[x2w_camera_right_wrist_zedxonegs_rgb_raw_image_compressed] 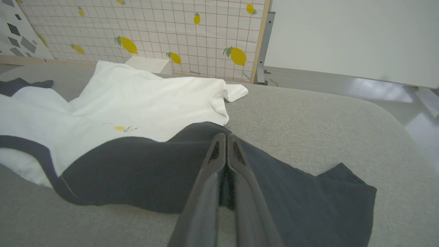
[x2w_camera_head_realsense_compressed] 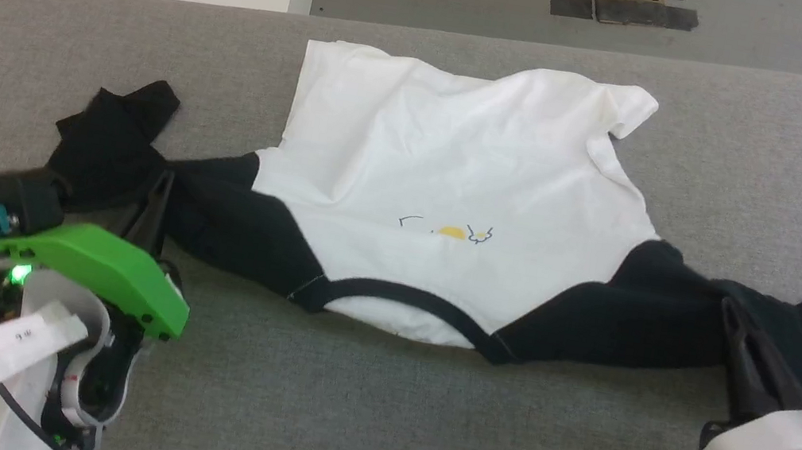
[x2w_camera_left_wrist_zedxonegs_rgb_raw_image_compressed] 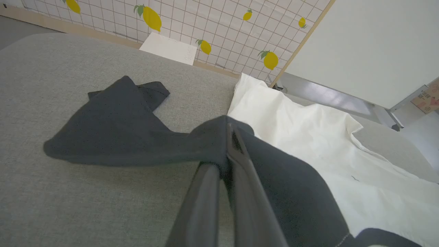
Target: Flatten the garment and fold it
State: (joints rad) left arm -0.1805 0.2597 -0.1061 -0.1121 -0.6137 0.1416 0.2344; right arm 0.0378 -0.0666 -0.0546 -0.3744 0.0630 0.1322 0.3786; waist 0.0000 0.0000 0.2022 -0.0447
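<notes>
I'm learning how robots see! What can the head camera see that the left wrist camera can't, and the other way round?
Head view adds: the right gripper pinching the right-side sleeve of the garment. Left wrist view adds: a lemon-patterned wall. Both share: the left gripper shut on the black left-side sleeve, on the grey table.

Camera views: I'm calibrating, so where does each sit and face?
Head view: from the head, forward-down at the garment on the table; left end effector, right end effector at lower corners.
Left wrist view: from that wrist along shut fingers pinching left sleeve.
Right wrist view: from that wrist along shut fingers pinching right sleeve.
Both wrist views share the lemon-print wall.
</notes>
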